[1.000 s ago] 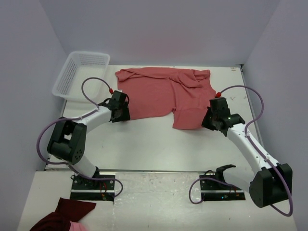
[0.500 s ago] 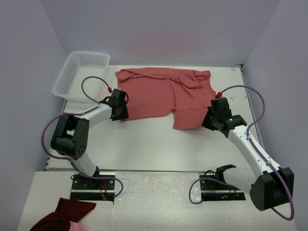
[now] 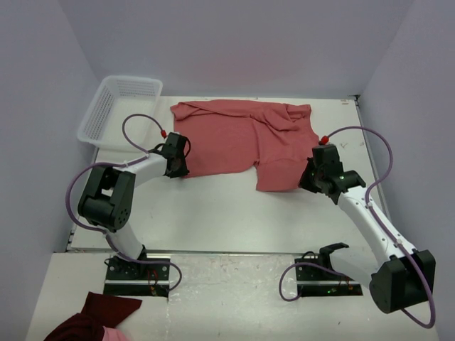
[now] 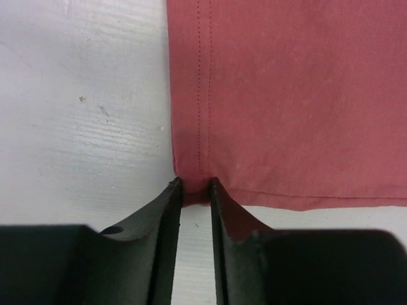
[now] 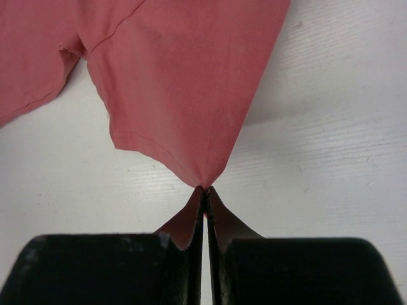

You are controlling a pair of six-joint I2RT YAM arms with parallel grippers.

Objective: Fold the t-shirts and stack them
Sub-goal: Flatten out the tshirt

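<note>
Basket and spare cloth
White mesh basket (image 3: 98,114) at the surface's (image 3: 213,213) far-left corner; crumpled maroon cloth (image 3: 96,316) with a pink patch (image 3: 110,334) at the near left.

The t-shirt (image 3: 242,138) lay spread on the far half of the table (image 3: 227,213). A basket (image 3: 121,106) sat to its left, at the far left corner. The left gripper (image 4: 194,184) was at the shirt's near left corner, and the right gripper (image 5: 205,189) was at its near right corner. A cloth bundle (image 3: 96,320) lay in front of the table, far left.
</note>
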